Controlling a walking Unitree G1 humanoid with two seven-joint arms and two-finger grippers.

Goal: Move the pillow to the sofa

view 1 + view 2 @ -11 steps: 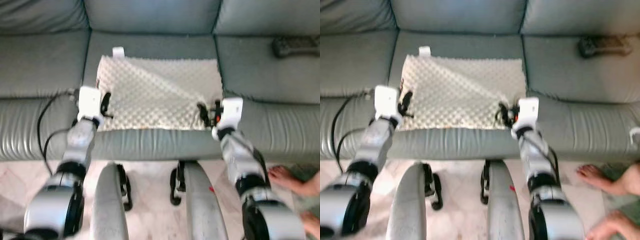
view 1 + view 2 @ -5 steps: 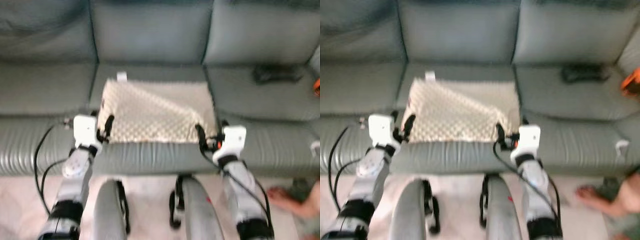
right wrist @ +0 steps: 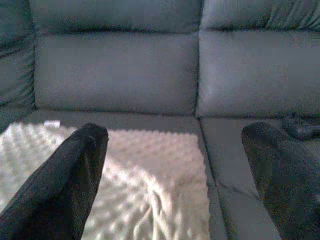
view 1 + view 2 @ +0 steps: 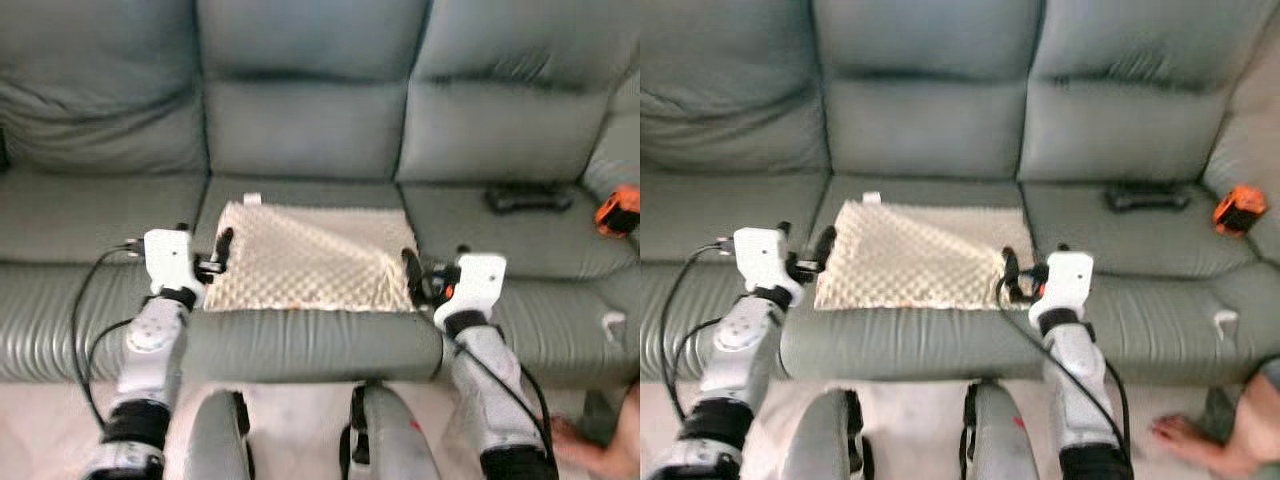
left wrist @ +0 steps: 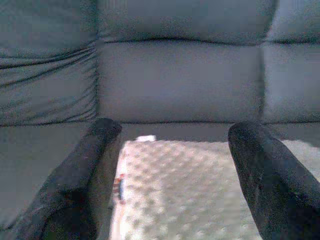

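Pillow (image 4: 310, 258) on sofa (image 4: 300, 130) (white tag unreadable), grippers spread.

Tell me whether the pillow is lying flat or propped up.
Flat. The pillow lies spread on the sofa's middle seat cushion, clear of the backrest, with both open grippers, left and right, at its front corners.

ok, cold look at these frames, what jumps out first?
The cream bumpy pillow lying flat on the middle seat of the grey-green sofa, with the left gripper and right gripper open at its two front corners, not holding it. Further right, a dark remote-like object lies on the next seat, an orange item sits by the armrest, and a person's bare foot rests on the floor.
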